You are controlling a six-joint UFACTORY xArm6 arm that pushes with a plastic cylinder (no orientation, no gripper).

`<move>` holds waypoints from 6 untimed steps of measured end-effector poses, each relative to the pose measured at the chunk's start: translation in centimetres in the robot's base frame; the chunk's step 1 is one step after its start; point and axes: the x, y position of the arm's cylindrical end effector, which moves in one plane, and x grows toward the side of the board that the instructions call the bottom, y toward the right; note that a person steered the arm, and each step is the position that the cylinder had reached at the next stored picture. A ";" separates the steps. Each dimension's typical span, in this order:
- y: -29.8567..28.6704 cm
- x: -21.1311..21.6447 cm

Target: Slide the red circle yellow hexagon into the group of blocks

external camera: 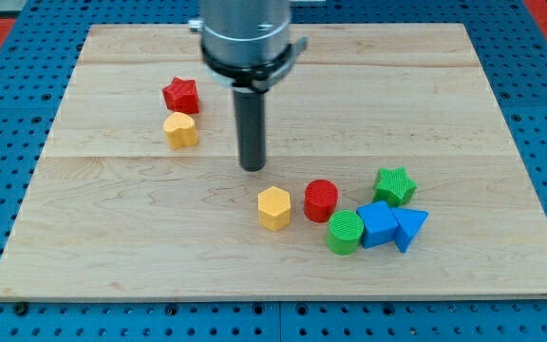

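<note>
The red circle [320,200] stands on the wooden board at the lower middle-right. The yellow hexagon [273,208] stands just left of it with a small gap between them. The group lies right of the red circle: a green circle [344,232], a blue block [379,224], a blue triangle [409,228] and a green star [394,185]. The red circle nearly touches the green circle. My tip [252,166] is above and a little left of the yellow hexagon, apart from it.
A red star [181,94] and a second yellow block [180,130] stand together at the upper left. The wooden board [112,237] lies on a blue perforated table; its edges run near the view's borders.
</note>
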 end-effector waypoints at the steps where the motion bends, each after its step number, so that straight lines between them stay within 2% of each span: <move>1: -0.1 3.9; 2: 0.3 6.0; 3: 6.0 8.2; 4: 8.8 8.2; 5: 1.9 6.0; 6: -3.6 -0.6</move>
